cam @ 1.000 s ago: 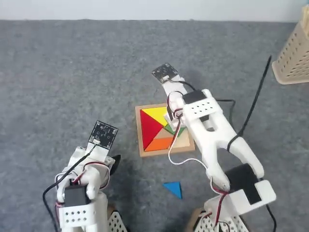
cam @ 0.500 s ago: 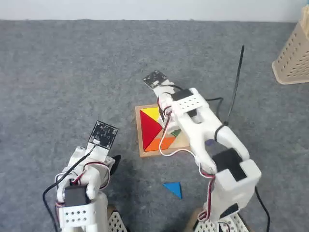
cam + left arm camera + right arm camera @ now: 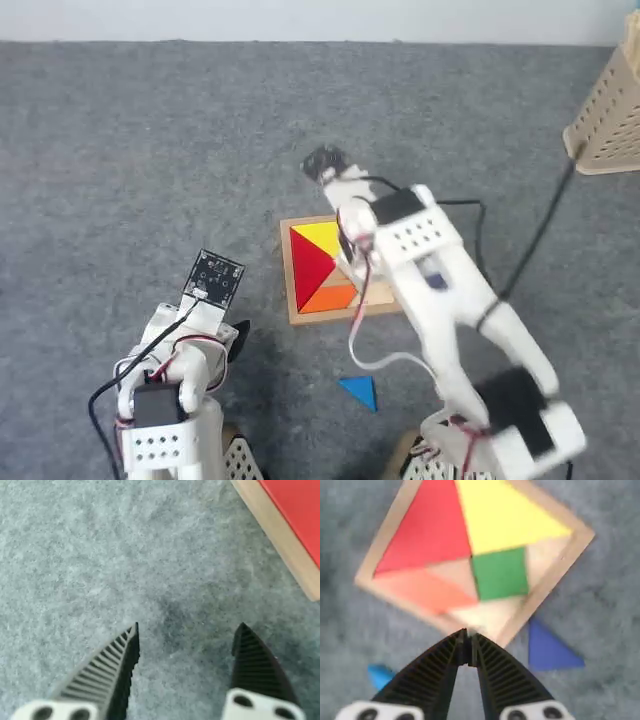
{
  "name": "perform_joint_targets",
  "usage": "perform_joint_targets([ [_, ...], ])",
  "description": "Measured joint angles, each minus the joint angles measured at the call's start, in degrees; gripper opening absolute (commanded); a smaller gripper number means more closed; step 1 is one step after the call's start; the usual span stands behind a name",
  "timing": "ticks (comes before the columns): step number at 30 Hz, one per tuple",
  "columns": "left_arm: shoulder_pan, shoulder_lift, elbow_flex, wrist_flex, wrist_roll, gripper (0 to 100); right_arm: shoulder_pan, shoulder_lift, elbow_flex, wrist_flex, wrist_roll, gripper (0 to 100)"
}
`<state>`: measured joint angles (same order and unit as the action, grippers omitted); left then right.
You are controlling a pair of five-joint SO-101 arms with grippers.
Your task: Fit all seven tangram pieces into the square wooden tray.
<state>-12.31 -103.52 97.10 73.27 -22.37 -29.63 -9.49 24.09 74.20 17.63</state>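
Right gripper point(image 3: 468, 651) — pressed together — hangs over an edge of the wooden tray point(image 3: 547, 577); left gripper point(image 3: 186, 642), spread, hovers beside it.

Pale wood tray point(image 3: 379, 545) holds a red triangle point(image 3: 427, 532), yellow triangle point(image 3: 502, 515), green square point(image 3: 500, 573) and orange parallelogram point(image 3: 323, 298); carpet point(image 3: 150, 150) grey.

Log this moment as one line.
right gripper: shut, empty, above tray edge | left gripper: open, over carpet | in tray: red, yellow, green, orange | outside: dark blue triangle, light blue triangle

Robotics lab bench: grey fuzzy tabletop point(image 3: 120, 130), white printed arm point(image 3: 440, 290) with bare wiring, perforated bin point(image 3: 610, 110).
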Motion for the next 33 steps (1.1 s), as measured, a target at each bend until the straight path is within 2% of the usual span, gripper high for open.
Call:
perform_joint_targets([
  [3, 0.00, 0.00, 0.00, 0.00, 0.00, 28, -2.29, -6.24, 8.00, 0.35, 6.33, 0.8],
  [7, 0.00, 0.00, 0.00, 0.00, 0.00, 28, -9.67, -12.84, 20.04, 0.26, 14.24, 0.9],
  [13, 0.00, 0.00, 0.00, 0.00, 0.00, 28, -19.34, -16.35, 28.31, -2.02, 16.26, 1.0],
  [27, 0.00, 0.00, 0.00, 0.00, 0.00, 28, -20.04, -9.32, 28.66, -5.54, 16.79, 1.2],
  [33, 0.00, 0.00, 0.00, 0.00, 0.00, 28, -20.04, -7.65, 29.89, -8.62, 16.88, 11.3],
])
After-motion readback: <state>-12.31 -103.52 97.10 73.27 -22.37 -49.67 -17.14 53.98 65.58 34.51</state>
